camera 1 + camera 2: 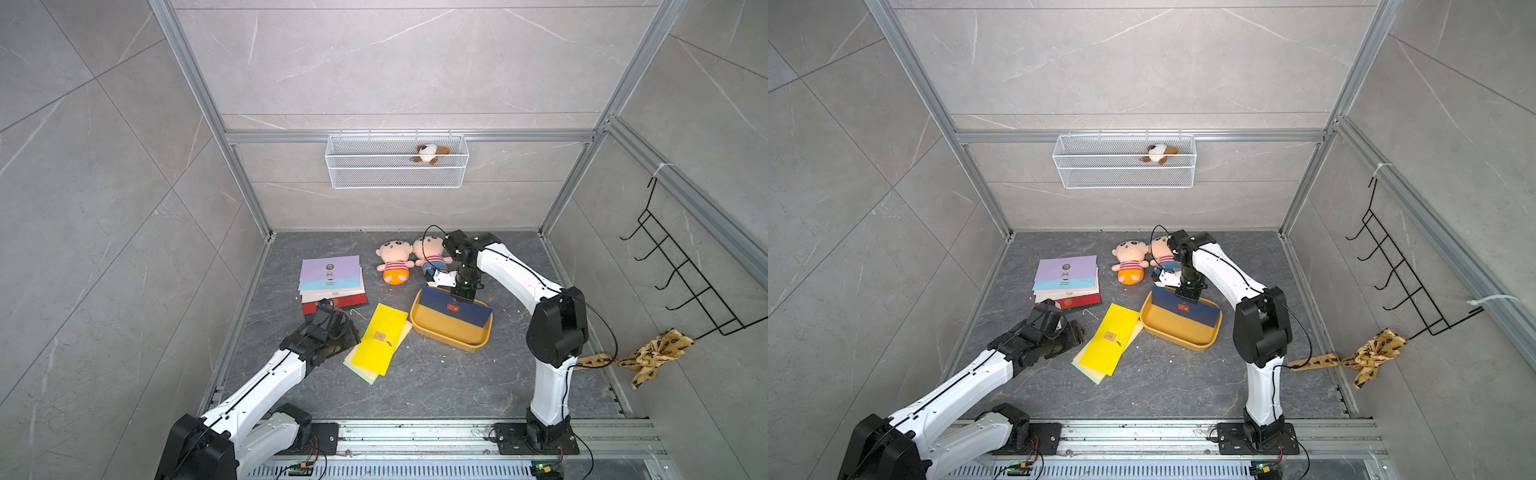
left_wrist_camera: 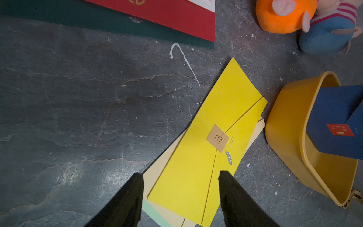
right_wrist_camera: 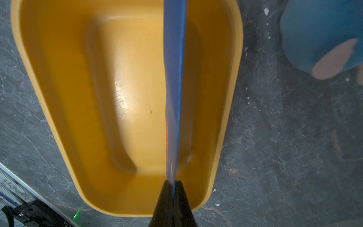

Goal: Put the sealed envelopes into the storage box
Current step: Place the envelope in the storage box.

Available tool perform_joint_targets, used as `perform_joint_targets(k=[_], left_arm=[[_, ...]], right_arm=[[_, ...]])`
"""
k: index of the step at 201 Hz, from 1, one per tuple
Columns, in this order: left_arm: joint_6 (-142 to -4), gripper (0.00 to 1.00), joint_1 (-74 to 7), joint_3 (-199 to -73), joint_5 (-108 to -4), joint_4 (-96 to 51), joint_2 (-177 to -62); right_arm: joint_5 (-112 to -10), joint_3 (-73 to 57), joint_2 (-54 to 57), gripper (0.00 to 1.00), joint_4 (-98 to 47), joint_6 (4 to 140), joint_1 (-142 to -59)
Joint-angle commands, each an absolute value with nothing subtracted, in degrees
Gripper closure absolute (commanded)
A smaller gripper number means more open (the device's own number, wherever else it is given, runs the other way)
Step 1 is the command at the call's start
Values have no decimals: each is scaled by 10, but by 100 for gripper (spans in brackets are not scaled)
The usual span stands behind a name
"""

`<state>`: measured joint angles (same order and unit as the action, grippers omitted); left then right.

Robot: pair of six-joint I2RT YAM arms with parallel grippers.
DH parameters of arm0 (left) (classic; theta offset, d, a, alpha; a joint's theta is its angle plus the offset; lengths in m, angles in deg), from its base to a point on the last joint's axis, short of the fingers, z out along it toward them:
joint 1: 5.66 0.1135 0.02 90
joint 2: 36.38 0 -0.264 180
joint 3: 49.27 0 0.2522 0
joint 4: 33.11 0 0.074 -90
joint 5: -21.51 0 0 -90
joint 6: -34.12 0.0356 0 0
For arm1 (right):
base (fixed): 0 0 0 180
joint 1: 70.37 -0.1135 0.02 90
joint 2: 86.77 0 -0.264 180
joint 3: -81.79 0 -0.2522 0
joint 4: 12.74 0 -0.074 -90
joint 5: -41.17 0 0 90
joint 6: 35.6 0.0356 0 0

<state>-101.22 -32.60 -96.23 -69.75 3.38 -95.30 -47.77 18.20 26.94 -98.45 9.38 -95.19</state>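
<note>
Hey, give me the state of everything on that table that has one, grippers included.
Right gripper: shut on the navy envelope.
Left gripper: open, above the yellow envelope.
Navy envelope: sealed, held upright on edge in the storage box.
Storage box: otherwise empty.
Yellow envelope: sealed, lying flat on the table.
Envelope stack: on the table, lilac on top.

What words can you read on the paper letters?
"just for you": square tan sticker on the flat yellow paper envelope.
"just for you": red sticker on the navy paper envelope.
Round seals on the lilac paper envelope: too small to read.
</note>
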Motion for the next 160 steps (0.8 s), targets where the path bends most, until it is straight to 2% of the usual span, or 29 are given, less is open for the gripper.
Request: perform_joint_targets(k=[1, 11, 28, 63, 99, 116, 134, 160], left_arm=[[-1001, 33, -328, -966, -688, 26, -958], [-1001, 33, -329, -966, -688, 25, -957], [-1001, 33, -328, -966, -688, 26, -957], [-1001, 33, -328, -966, -689, 26, -956], [-1000, 33, -329, -967, -689, 23, -962], [-999, 33, -329, -967, -687, 13, -974], [-993, 33, -329, -975, -685, 1, -994], [-975, 33, -329, -1002, -684, -22, -1042]], right_arm=[[-481, 200, 274, 84, -983, 105, -950], [-481, 204, 274, 73, -978, 110, -950], [-476, 210, 274, 64, -972, 113, -950], [-447, 213, 263, 61, -947, 118, -945], [-469, 242, 227, 58, -930, 173, -945], [-475, 244, 195, 57, -911, 242, -945], [-486, 197, 130, 55, -851, 384, -945], [-577, 5, -5, 51, -680, 627, -960]])
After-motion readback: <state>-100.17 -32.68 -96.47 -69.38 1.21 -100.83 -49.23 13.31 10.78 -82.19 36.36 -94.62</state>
